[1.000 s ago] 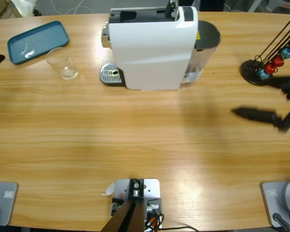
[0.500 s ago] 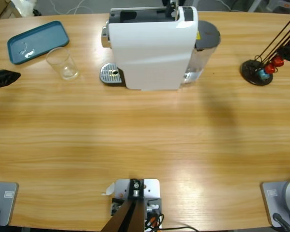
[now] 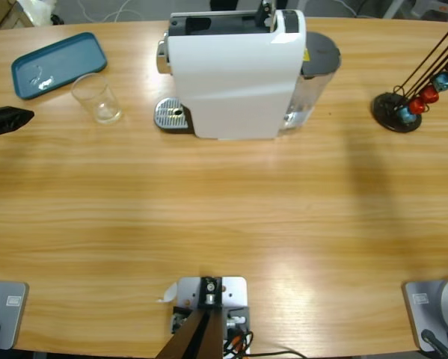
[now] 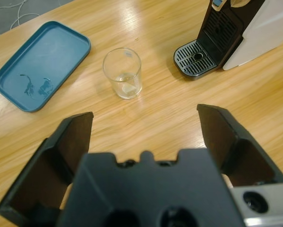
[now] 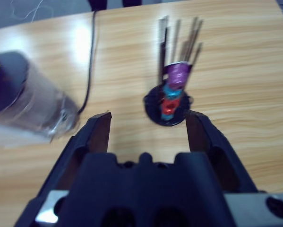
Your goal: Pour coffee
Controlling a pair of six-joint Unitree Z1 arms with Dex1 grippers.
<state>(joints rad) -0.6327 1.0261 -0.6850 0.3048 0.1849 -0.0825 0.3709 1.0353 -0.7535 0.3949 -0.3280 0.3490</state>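
Left gripper (image 4: 143, 125) sat at the table's far left edge, jaws spread wide, holding nothing, pointed toward the glass tumbler (image 3: 97, 99). Blue tray (image 3: 57, 63) lay just beside the tumbler, up-left. Tumbler stood upright on the wooden table (image 3: 224, 217), near the drip grate (image 3: 171, 115) of the white coffee machine (image 3: 235, 73); coffee inside couldn't be made out. Capsule rack (image 3: 410, 97) with red, blue, purple capsules stood far right. Right gripper (image 5: 146, 127) hovered short of the rack, jaws wide, empty.
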